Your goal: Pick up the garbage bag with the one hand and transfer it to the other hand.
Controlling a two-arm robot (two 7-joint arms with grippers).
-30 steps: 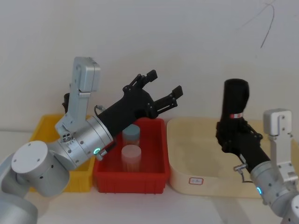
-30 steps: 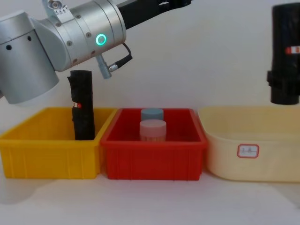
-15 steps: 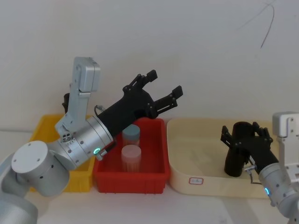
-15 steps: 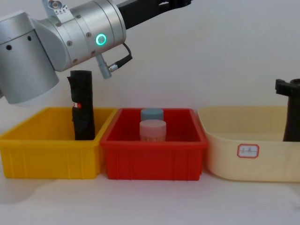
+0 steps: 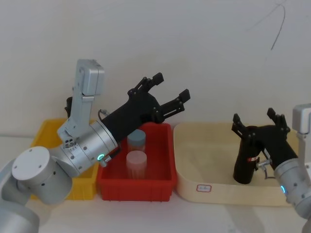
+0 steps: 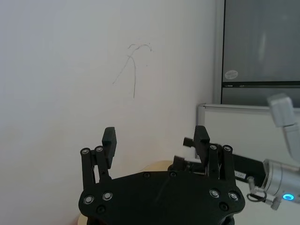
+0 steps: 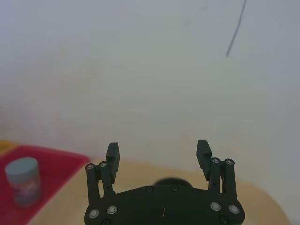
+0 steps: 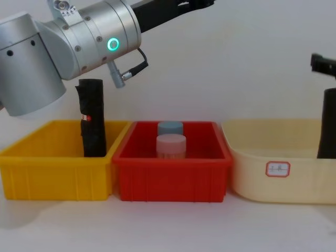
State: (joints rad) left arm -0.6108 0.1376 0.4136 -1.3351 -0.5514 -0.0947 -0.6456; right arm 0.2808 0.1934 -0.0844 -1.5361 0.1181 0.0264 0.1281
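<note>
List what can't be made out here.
Garbage bag, chest view: base behind the cream bin wall, right side cut by the edge.
Garbage bag, right wrist view: mostly behind the open right tool.
Bin label: too small to read.
Slim black roll, chest view: base behind the yellow bin wall.
Left tool, chest view: fingertips past the top edge.

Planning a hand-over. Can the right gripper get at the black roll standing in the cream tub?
Probably yes: the right gripper is open, fingers above the roll, clear of its top, with nothing between them in the cream tub. The left gripper hangs open above the red bin.
</note>
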